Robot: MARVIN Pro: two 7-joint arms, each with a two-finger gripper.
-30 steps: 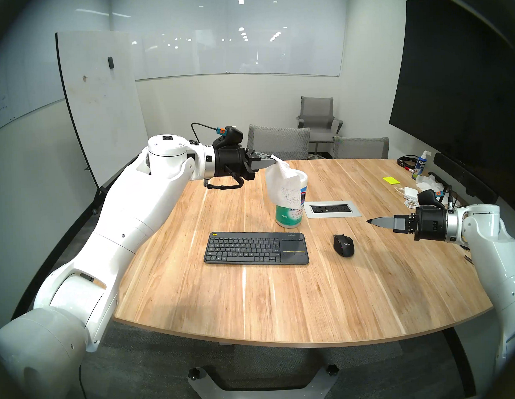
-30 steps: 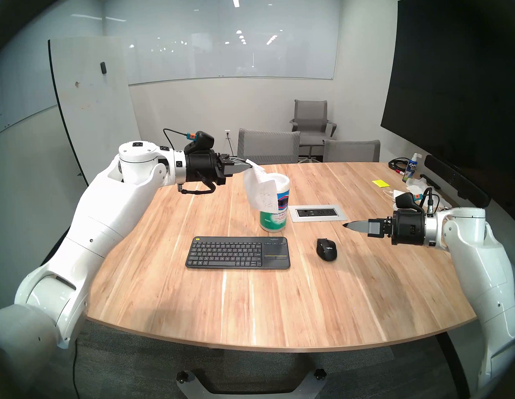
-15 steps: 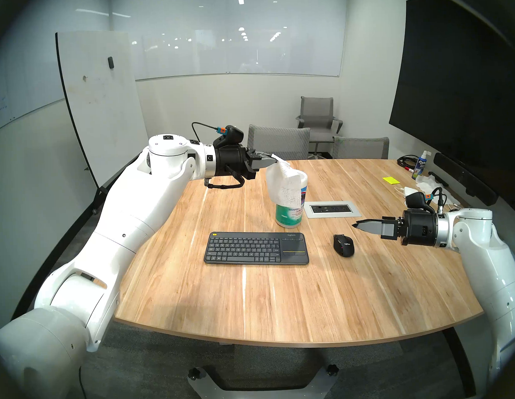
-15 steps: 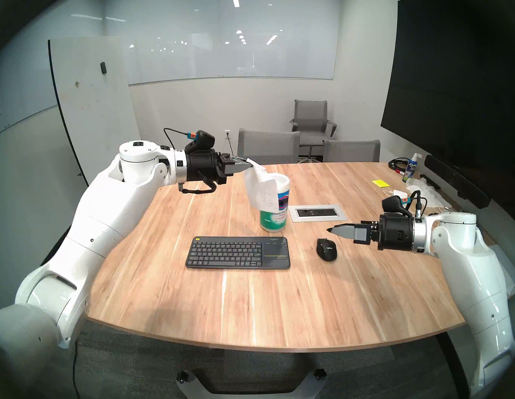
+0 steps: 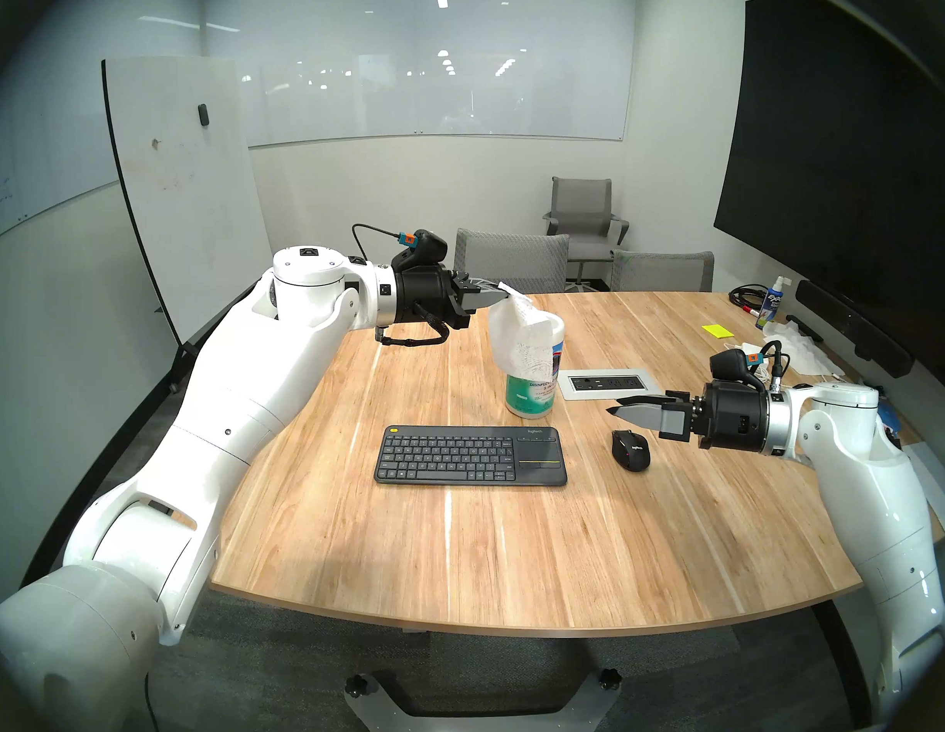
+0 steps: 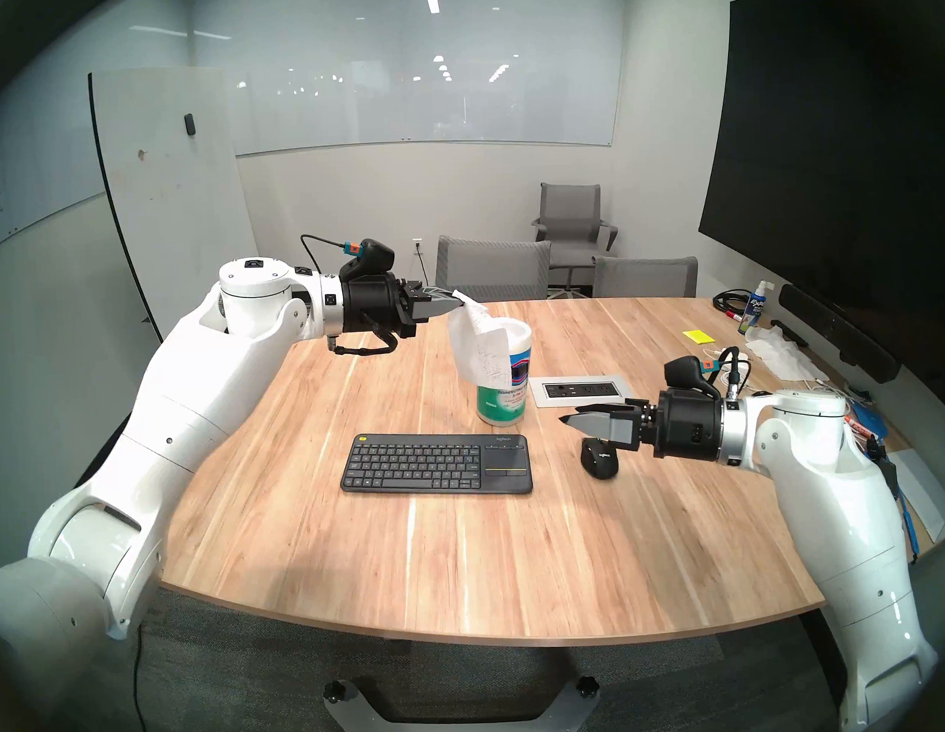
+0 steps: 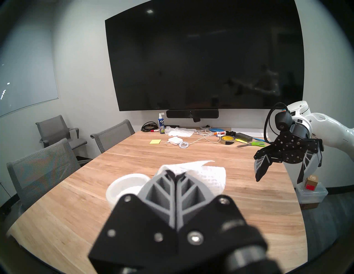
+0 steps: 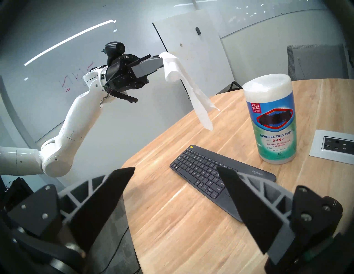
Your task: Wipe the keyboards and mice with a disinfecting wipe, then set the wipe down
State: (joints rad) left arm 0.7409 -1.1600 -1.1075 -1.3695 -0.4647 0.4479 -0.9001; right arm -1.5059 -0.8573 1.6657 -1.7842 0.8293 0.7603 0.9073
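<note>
The left pincer (image 5: 499, 297) sits high over the far left of the tabletop (image 5: 519, 543), its fingers pressed together on the top corner of the disinfecting wipe (image 5: 517, 337). The sheet hangs free below it, a loose white strip draped in front of the canister (image 5: 535, 376) and clear of the wood. Held up like that, it looks ready to be carried down onto a surface without dragging or bunching.

Nearer the robot, the keyboard (image 5: 471, 455) lies flat in the middle of the tabletop, touchpad end toward the right, just in front of the canister. Nothing touches it, so wiping has probably not begun.

Right of the keyboard, a short gap away, the mouse (image 5: 630, 449) rests on the wood. The power outlet plate (image 5: 607, 383) is set into the tabletop behind it.

The right pincer (image 5: 619, 407) is moving left, high above the tabletop, fingers spread wide with nothing between them, as the right wrist view shows plainly. My guess is that it is on its way either to steady the mouse or to take the free end of the wipe, though which is unclear
</note>
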